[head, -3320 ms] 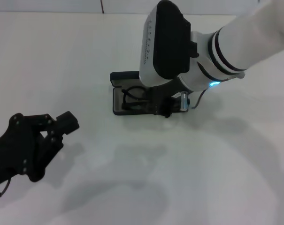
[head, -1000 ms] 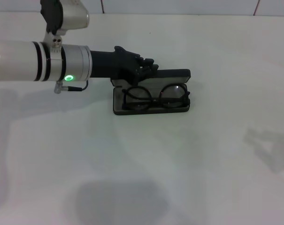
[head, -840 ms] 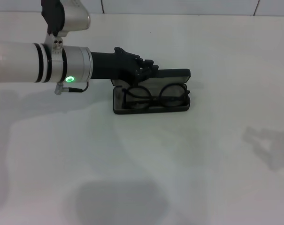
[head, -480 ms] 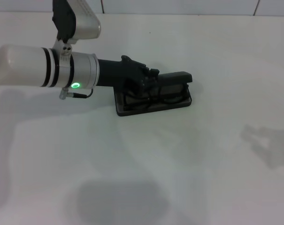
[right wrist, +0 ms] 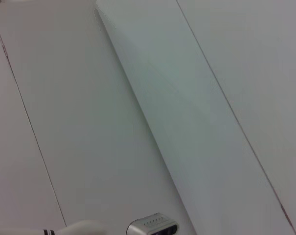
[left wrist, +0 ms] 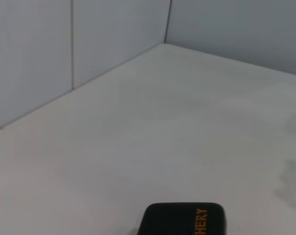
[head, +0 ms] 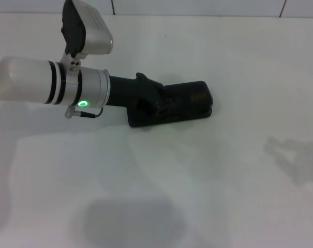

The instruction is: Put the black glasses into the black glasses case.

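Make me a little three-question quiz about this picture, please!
1. True or false: the black glasses case has its lid down.
2. Which arm's pincer is on the case? A) left B) right
3. Fill in: the lettering on the lid is ____ in colour.

Key:
1. True. The lid covers the case, and no glasses show.
2. A. The left pincer rests on the case's left end; the right arm is out of the head view.
3. Orange.

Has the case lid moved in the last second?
Yes. The lid of the case has swung down from upright onto the base, hiding the glasses, with the left gripper on its left end. The base's right end turned slightly away.
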Robot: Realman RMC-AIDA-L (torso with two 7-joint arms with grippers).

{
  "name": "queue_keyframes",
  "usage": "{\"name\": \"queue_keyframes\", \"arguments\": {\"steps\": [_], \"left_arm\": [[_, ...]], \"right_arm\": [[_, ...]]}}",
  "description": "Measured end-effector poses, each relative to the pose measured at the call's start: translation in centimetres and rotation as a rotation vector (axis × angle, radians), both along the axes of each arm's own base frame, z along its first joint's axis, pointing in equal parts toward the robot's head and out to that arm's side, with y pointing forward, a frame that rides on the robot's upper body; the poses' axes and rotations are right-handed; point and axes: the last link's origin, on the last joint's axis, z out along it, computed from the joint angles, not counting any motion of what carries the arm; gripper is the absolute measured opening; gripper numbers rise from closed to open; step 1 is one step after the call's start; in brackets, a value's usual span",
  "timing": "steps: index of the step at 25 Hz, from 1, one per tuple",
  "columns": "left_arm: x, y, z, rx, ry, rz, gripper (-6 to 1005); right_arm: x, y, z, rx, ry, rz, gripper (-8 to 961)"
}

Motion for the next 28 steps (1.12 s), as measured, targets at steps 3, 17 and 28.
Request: {"name": "queue_keyframes", "arguments": {"steps": [3, 17, 28], "left_arm": [[-0.1, -0.2, -0.2, -0.012, 0.009, -0.006, 270], [3.5, -5.1, 5.9, -0.11, -0.375, -0.279, 296], [-0.2, -11.4, 11.8, -0.032, -0.551, -0.344, 586]], "right_arm": [[-0.1, 0.1, 0.0, -0.002, 0.0, 0.003, 263], [-0.5, -0.3, -0.5, -0.037, -0.057, 0.095, 282], [-6.1, 4.5, -4.3, -0.139, -0.111, 0.317, 494]]}}
